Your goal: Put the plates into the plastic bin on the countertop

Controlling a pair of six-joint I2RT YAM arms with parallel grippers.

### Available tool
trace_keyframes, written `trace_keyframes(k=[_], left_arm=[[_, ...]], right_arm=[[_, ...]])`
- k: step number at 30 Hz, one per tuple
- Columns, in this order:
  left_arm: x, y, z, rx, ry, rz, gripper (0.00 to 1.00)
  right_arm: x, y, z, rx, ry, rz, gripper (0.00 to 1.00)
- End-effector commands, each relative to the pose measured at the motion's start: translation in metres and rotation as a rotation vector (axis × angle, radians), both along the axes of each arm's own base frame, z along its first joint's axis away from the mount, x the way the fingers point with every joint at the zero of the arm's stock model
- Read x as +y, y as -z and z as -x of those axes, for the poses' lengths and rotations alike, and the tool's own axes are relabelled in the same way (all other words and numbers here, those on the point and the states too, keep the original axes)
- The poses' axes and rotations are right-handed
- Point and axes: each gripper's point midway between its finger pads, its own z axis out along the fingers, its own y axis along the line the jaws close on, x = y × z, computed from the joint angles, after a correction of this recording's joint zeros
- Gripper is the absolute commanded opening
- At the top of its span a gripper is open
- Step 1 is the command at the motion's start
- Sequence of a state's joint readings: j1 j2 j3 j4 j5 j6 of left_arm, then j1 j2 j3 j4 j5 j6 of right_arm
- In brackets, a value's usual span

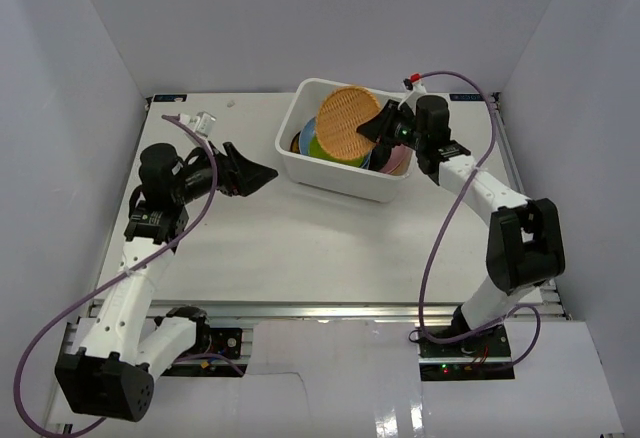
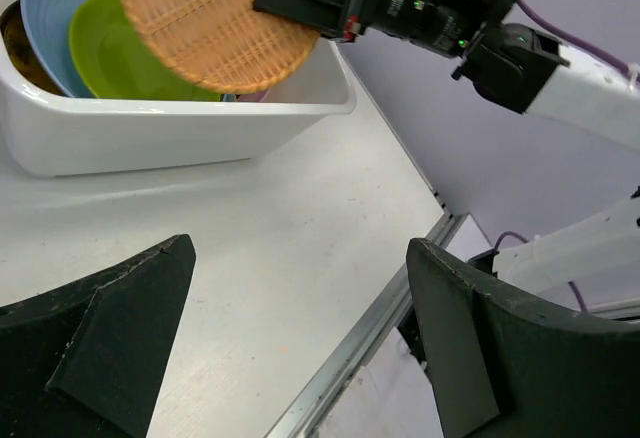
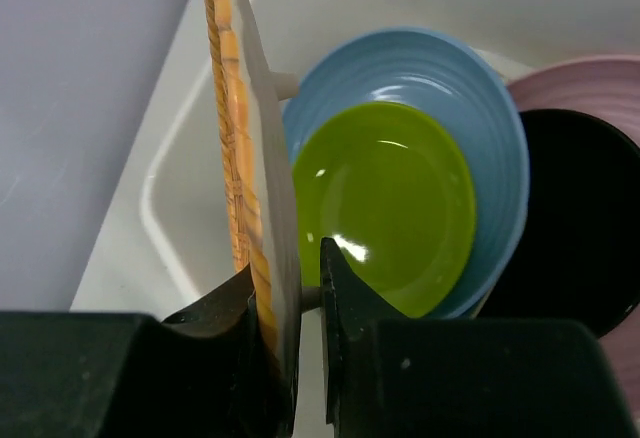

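Overhead, white countertop [image 1: 300,248] between pale walls [image 1: 80,78]; right claw [image 3: 308,293] pinches orange plate [image 1: 345,123], left claw [image 1: 252,173] gapes.

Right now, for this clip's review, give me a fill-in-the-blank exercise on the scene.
The right pincer is shut on the ____ woven-look plate.
In the plastic bin, the lime green plate rests on the ____ one.
The left pincer is ____, holding nothing.
Missing: orange; blue; open.

Bin [image 1: 340,180] is pretty packed: blue plate [image 3: 480,108] and green plate [image 3: 390,198] share it with black and pink dishes, and the right gripper [image 1: 368,135] with the woven plate [image 1: 345,123] hangs across the top. Countertop [image 1: 300,248] in front is wide open.
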State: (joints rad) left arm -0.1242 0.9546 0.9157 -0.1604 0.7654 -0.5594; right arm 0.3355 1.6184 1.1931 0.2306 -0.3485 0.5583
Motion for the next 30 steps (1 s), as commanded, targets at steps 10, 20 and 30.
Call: trace_keyframes(k=[10,20,30], left_arm=[[-0.025,0.020,0.003,-0.098,0.055,-0.151,0.98],[-0.036,-0.030,0.016,-0.201,0.113,-0.055,0.98],[-0.029,-0.104,0.045,-0.423,0.097,0.052,0.98]], right_arm=[[-0.033,-0.006,-0.037,-0.032,0.197,0.127,0.90],[-0.091,-0.099,0.014,-0.280,0.373,0.209,0.90],[-0.140,-0.148,0.114,-0.450,0.472,0.160,0.90]])
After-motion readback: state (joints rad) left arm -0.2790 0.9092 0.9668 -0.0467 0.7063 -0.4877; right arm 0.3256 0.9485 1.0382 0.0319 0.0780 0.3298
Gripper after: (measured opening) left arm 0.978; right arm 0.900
